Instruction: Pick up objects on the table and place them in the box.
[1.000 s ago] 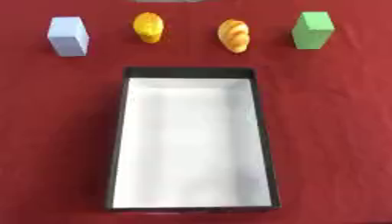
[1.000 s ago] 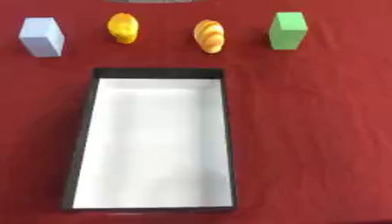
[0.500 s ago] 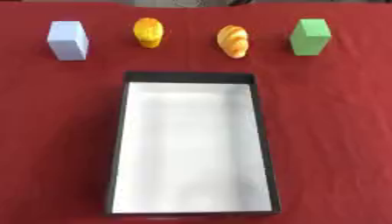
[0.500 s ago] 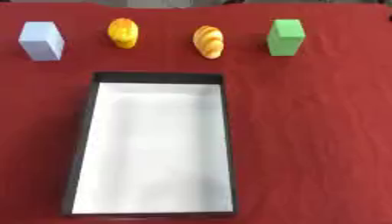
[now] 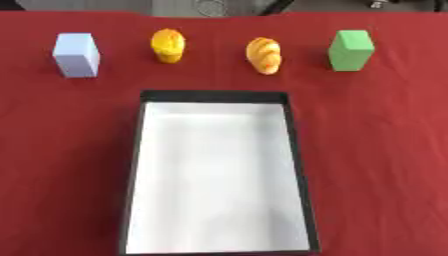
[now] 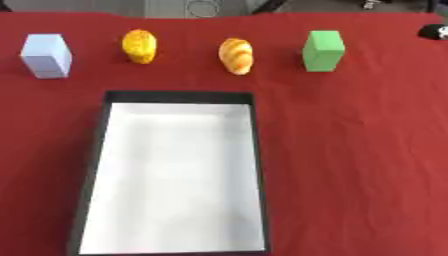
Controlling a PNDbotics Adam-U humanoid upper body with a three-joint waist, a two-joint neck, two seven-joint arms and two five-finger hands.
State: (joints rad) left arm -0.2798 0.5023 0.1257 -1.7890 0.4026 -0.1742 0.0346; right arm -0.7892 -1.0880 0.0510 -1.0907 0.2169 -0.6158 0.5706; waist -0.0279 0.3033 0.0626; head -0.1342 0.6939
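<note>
1. Whether any of the right hand shows cannot be made out; the left hand is not in the picture, so how far they are open, or whether they hold anything, cannot be told.

2. The box (image 5: 297, 165) lies in the middle of the red-covered counter (image 5: 385, 150), long side running away from the robot. It has dark walls and a white floor, and nothing lies in it.

3. Four objects stand in a row beyond the far end of the box, all apart from it and from one another:
   - a pale blue block (image 5: 76, 55) at far left, upright;
   - a yellow-orange rounded item (image 5: 167, 45) next to it;
   - an orange-and-cream item shaped like a bread roll (image 5: 264, 55) right of centre;
   - a green block (image 5: 351, 50) at far right, upright.

4. A small dark-and-white thing (image 6: 434, 32) shows at the right edge of the right eye view; what it is cannot be made out.

5. Judged from this, the task is at its very start: no object has been picked up and none is in the box.

6. The next move probably calls for one hand to reach over or past the box to the far row. The green block suits the right hand, the blue block the left. The rounded items may roll if nudged.
</note>
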